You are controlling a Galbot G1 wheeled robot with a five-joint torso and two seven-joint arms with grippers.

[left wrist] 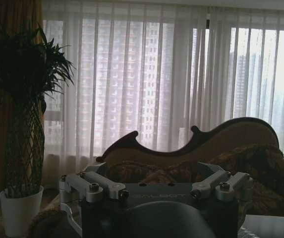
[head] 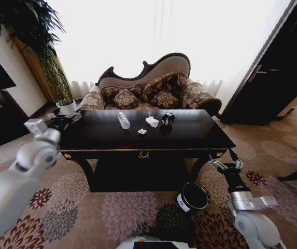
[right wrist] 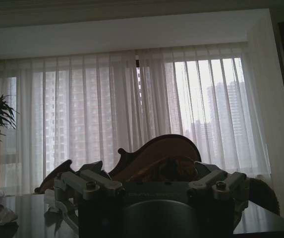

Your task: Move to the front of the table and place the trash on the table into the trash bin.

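Faint embossed "GALBOT" lettering stands on the left pincer (left wrist: 156,196) housing.

A dark-wood table (head: 145,141) with a glossy black top and a small gold ornament on its front rail stands on patterned floral carpet (head: 86,207). On the tabletop lie a clear plastic bottle (head: 123,120), two white paper wads (head: 152,122) (head: 142,132) and a black ball-like wad (head: 167,119); a small black trash bin (head: 192,197) sits on the carpet near the table's front right leg
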